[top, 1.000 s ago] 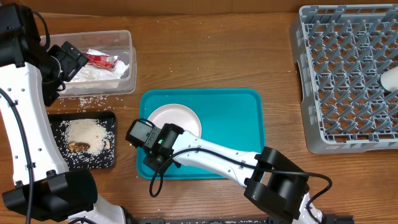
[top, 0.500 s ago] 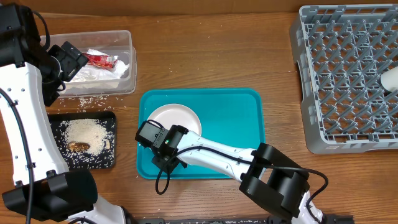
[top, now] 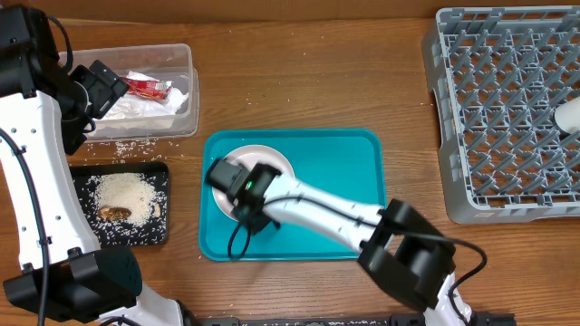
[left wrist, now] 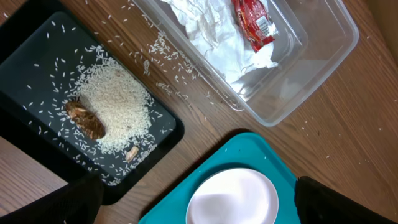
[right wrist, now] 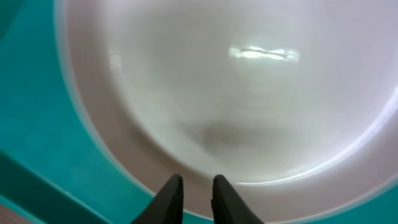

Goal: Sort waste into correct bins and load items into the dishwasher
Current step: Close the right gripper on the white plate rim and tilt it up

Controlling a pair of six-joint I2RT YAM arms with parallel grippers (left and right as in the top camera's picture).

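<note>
The right gripper hangs low over the round white plate, its black fingertips drawn almost together with only a slit between and nothing gripped that we can see. The plate lies flat on the teal serving tray, well apart from the grey lattice dish rack across the wooden table. We judge the plate to be the next thing to load. The left gripper hovers spread wide above the clear plastic tub, which holds crumpled white napkins and a red shiny wrapper. Loose white rice and a brown food scrap lie in the shallow black tray, so the sorting looks largely done.
</note>
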